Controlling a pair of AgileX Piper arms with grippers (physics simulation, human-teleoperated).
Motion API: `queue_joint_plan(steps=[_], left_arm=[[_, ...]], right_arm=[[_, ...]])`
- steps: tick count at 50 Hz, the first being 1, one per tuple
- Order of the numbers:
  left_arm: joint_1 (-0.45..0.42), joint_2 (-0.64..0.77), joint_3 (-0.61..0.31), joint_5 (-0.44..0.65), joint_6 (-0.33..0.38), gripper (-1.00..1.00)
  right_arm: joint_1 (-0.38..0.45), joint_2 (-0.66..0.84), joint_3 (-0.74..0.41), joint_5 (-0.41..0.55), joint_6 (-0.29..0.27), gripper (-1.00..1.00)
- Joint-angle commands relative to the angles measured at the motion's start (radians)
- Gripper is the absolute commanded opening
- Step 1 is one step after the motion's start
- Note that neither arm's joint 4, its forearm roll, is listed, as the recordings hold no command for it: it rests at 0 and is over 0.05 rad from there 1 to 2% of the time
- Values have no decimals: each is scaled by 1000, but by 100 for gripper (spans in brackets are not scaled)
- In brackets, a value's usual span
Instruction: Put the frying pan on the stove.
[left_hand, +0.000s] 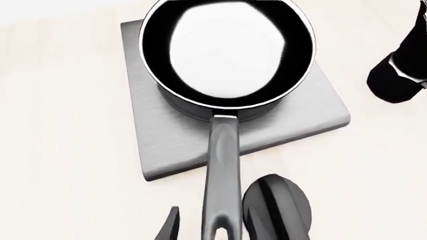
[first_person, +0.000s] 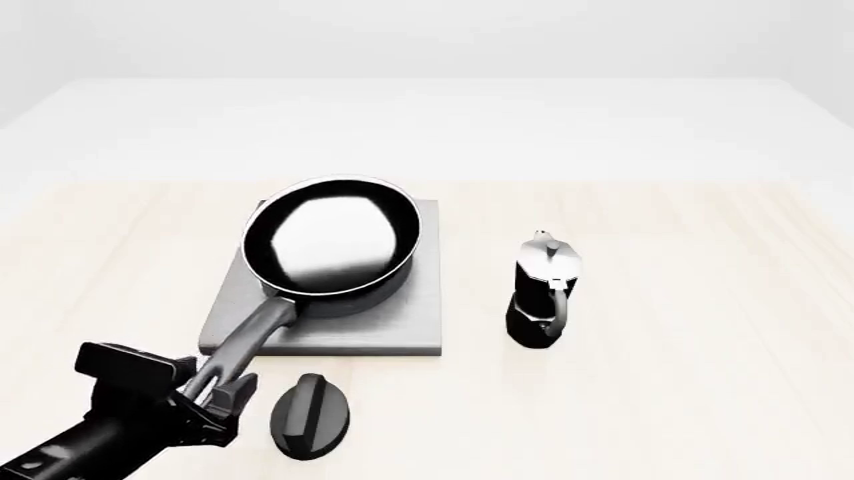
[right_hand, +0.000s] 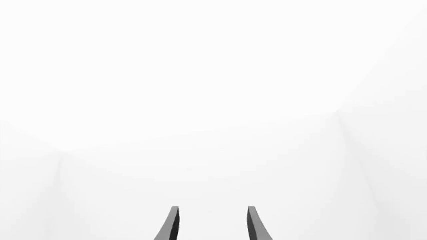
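Left gripper (first_person: 214, 392) low, right gripper (right_hand: 211, 222) parted

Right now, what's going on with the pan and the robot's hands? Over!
Left gripper at the frying pan handle end, grip unclear. Right gripper open, holding nothing. Pan sits over the stove. Nothing blocking.

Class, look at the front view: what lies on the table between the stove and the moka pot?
Nothing: between stove and moka pot, the front view shows bare table.
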Motion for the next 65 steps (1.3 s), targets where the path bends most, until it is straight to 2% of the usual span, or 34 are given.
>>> queue_joint_plan(steps=[1, 8, 19, 20, 21, 27, 40, 45, 54, 65], left_arm=[[15, -32, 1, 48, 11, 100], [9, -76, -10, 94, 11, 100], [-27, -332, -83, 351, 36, 100], [-30, -348, -88, 367, 37, 100], [-54, -376, -99, 398, 30, 100], [-85, -410, -105, 437, 28, 100], [-104, -572, -215, 637, 80, 100], [-82, -642, -279, 724, 119, 100], [-50, -743, -376, 806, 156, 100], [-26, -893, -526, 901, 143, 100]], right_arm=[[-4, 0, -3, 0, 6, 100], [-5, 0, -4, 0, 7, 100], [2, 0, -3, 0, 1, 100], [155, 0, 204, -207, -92, 100], [267, 0, 378, -379, -195, 100], [276, 0, 369, -368, -204, 100], [282, 0, 388, -382, -209, 100], [280, 0, 389, -385, -207, 100], [280, 0, 392, -389, -204, 100], [279, 0, 384, -383, -201, 100]])
